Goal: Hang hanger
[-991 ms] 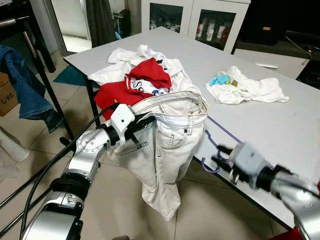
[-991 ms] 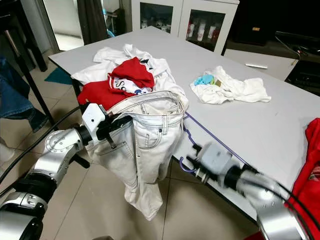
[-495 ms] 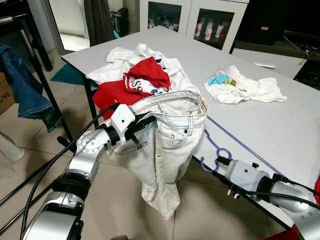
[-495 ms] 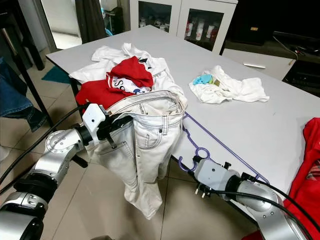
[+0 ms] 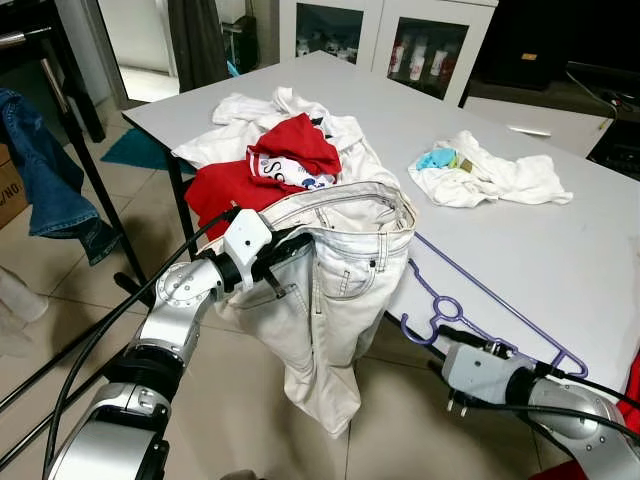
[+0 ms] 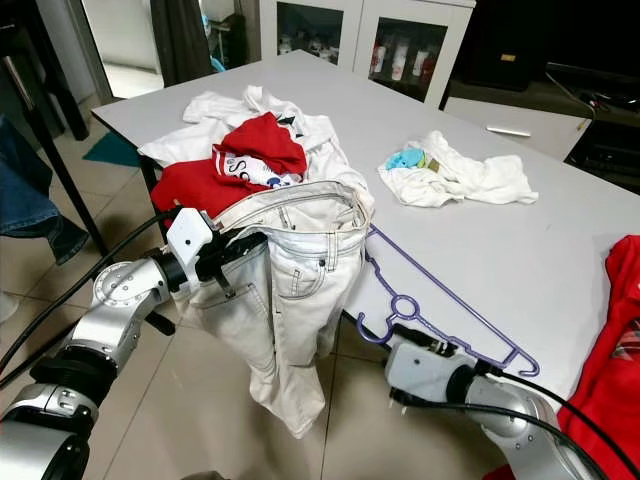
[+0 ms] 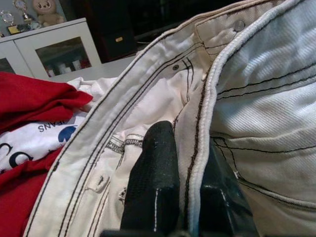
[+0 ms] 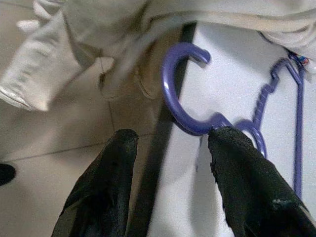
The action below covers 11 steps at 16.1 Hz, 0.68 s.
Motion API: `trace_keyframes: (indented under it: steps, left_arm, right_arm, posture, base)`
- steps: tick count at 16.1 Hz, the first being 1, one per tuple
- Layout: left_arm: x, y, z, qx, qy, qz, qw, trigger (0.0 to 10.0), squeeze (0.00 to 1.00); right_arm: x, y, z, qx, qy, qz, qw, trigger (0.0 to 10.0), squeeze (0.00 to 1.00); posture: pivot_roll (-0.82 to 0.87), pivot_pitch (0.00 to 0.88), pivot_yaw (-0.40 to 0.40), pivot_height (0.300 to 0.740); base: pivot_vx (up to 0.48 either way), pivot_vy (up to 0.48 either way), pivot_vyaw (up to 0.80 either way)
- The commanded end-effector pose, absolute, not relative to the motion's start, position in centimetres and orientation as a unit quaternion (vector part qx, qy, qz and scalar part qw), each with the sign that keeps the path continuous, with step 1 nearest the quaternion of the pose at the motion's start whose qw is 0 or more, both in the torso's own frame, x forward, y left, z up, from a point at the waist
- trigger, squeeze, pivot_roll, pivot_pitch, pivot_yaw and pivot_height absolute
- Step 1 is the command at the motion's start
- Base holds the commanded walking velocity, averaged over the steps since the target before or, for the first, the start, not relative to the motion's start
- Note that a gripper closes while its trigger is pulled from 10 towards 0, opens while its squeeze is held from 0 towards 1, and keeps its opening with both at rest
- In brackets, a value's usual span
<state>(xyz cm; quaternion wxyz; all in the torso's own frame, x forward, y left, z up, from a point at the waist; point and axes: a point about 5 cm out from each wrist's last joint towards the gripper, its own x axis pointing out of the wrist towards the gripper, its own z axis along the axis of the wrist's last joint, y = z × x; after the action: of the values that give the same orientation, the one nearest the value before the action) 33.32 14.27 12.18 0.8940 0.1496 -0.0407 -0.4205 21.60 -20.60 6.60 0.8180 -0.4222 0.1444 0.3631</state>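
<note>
We see the grey table point(image 5: 560, 250) carrying laundry piles. The white jeans point(image 5: 335, 300) drape off its near edge, soft and heavy; the left gripper point(image 7: 182, 192) is clamped on their waistband. The purple hanger point(image 6: 440, 310) lies flat on the table's near edge, hook overhanging. We judge it light, rigid and slippery; grasp at the neck below the hook. It is thin plastic with notched shoulders. The right gripper point(image 8: 168, 163) hovers at the hook, fingers spread, holding nothing.
</note>
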Motion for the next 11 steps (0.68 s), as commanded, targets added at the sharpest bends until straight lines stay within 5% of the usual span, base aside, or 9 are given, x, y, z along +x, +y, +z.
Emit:
trace_keyframes:
  steps: [1,11]
  left_arm:
    - [33.8,13.9,13.3,0.159,-0.063,-0.42,0.891,0.0,0.0]
    - [33.7,13.7,13.1,0.155,-0.065,-0.418,0.893,0.0,0.0]
  right_arm:
    - [22.4,-20.7,6.9,-0.442,0.131,0.348,0.817,10.0,0.0]
    - [24.5,-20.3,5.9,-0.465,0.116,0.321,0.817,10.0,0.0]
  posture:
    - [-0.03,0.0,-0.063,0.74]
    - [-0.02,0.0,-0.079,0.74]
  base:
    - [0.0,0.0,0.0]
    - [0.0,0.0,0.0]
